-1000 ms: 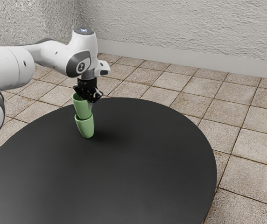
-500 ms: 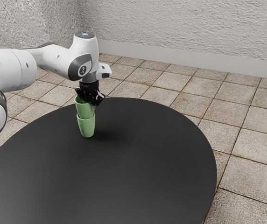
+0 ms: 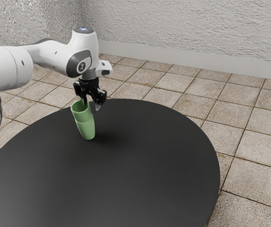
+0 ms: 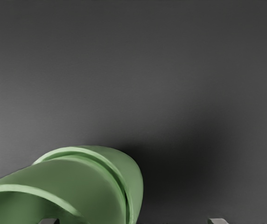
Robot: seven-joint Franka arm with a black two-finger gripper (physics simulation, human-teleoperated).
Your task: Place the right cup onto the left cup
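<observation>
In the exterior view, see a round black table point(image 3: 97, 189) at seven o'clock, tiled floor point(image 3: 256, 177) at four, rough pale wall point(image 3: 187, 28) at one.

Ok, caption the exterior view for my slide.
Open gripper at the upper green cup, which sits in the lower cup on a black table.

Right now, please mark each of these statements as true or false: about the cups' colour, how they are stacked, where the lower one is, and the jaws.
1. Both the upper cup and the lower cup are green. True.
2. The upper cup's mouth faces down. False: it opens upward, its inside visible.
3. The upper cup sits in the lower cup's mouth. True.
4. The jaws are shut on the upper cup. False: the gripper is open.
5. The lower cup rests on the black table. True.
</observation>
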